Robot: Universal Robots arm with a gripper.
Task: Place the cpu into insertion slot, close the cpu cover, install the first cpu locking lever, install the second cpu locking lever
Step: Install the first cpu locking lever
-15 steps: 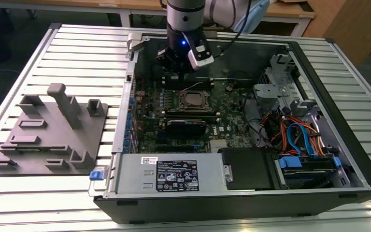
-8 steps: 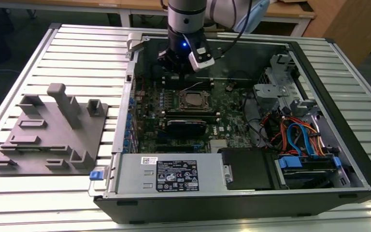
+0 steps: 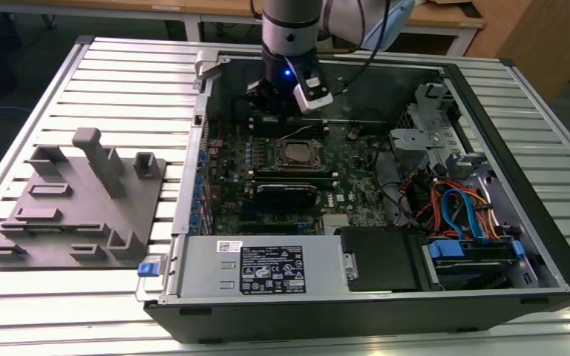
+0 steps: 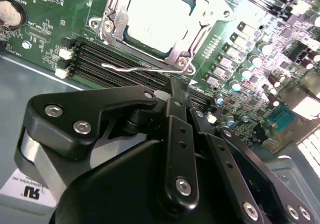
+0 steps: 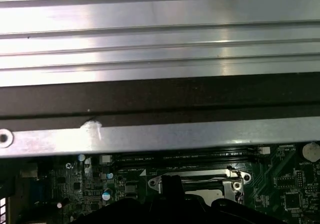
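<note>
Hovering over the motherboard's far part, my gripper (image 4: 172,87) is closed and empty, just beside the insertion slot (image 4: 181,61). The cpu (image 4: 157,18) lies seated, with the cpu cover (image 4: 209,17) lowered over it. One locking lever (image 4: 131,67) appears unlatched, so lever installation remains.

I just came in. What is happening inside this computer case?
A robot arm's gripper hovers over the motherboard of an open computer case, right beside the insertion slot. The cpu already sits in the slot, with the cpu cover lying over it. A thin wire locking lever alongside looks not yet hooked.
</note>
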